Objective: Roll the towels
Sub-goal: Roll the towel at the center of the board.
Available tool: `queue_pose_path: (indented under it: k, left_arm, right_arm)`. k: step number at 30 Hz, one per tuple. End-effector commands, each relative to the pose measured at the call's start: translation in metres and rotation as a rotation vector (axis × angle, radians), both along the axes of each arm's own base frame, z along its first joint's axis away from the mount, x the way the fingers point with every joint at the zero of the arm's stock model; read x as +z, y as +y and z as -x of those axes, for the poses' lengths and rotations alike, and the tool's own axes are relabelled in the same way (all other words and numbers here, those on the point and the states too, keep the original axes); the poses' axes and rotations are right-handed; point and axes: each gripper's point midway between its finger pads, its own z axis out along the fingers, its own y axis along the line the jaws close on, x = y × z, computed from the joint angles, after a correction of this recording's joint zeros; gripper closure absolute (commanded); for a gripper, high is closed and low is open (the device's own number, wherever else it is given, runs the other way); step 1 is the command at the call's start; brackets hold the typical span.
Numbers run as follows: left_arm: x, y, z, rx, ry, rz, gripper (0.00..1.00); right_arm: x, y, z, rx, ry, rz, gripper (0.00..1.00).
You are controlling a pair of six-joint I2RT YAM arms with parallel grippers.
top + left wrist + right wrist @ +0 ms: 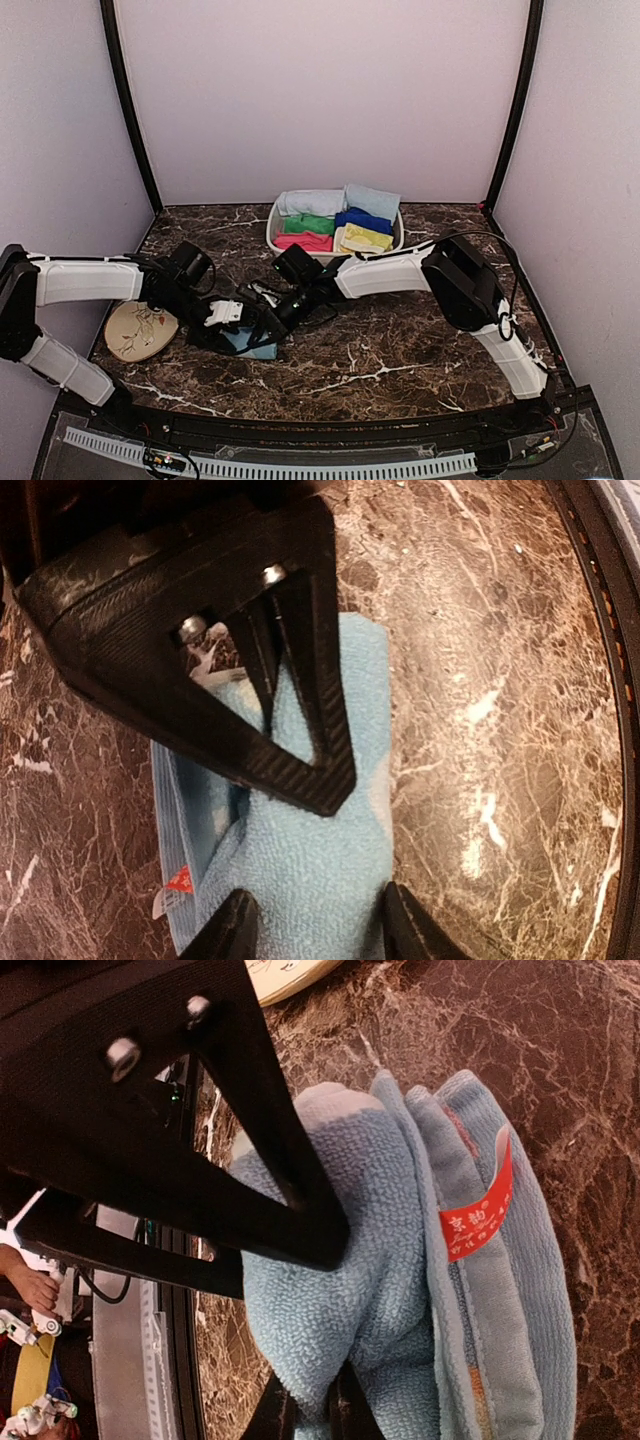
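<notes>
Rolling step: pale blue towel (320, 870) on desk (480, 730), between the left fingers (232, 932).
Left fingers: spread, straddling it.
Right fingers (350, 1415): apparently pinching a fold, though half cropped.
Advice: keep tension even and the edges aligned.

A red tag (477, 1222) on the hem of the pale blue towel (350, 1290) bears two rows of small white characters, East Asian in look, too blurred to read; no other text is legible anywhere
</notes>
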Motion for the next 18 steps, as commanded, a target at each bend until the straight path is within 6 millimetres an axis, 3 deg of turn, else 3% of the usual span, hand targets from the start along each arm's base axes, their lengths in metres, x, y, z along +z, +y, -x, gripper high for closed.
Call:
queue_pose_path:
  k: [1,3,7,9,12,17,18]
  left_arm:
    - [-0.011,0.001,-0.012,0.027,-0.017,-0.055,0.61]
    - [-0.020,0.004,-0.011,0.050,0.012,-0.082,0.70]
    - [-0.028,0.006,-0.005,0.090,0.119,-0.092,0.87]
    - [-0.030,0.006,0.002,0.109,0.193,-0.080,0.89]
    - [-0.034,0.005,0.010,0.137,0.300,-0.068,0.89]
    - [-0.040,0.008,0.011,0.188,0.440,-0.074,0.89]
    - [-0.041,0.009,0.011,0.197,0.463,-0.079,0.89]
  right_arm:
    - [-0.041,-0.021,0.021,-0.033,0.175,0.174,1.00]
    - [-0.035,-0.018,0.018,-0.043,0.166,0.150,1.00]
    - [-0.019,-0.022,0.000,-0.119,0.017,0.074,0.82]
    - [-0.008,-0.032,-0.019,-0.204,-0.074,0.038,0.71]
    - [0.011,-0.052,-0.043,-0.315,-0.188,-0.013,0.66]
    - [0.043,-0.084,-0.065,-0.431,-0.435,-0.044,0.52]
    - [0.051,-0.088,-0.070,-0.441,-0.532,-0.043,0.42]
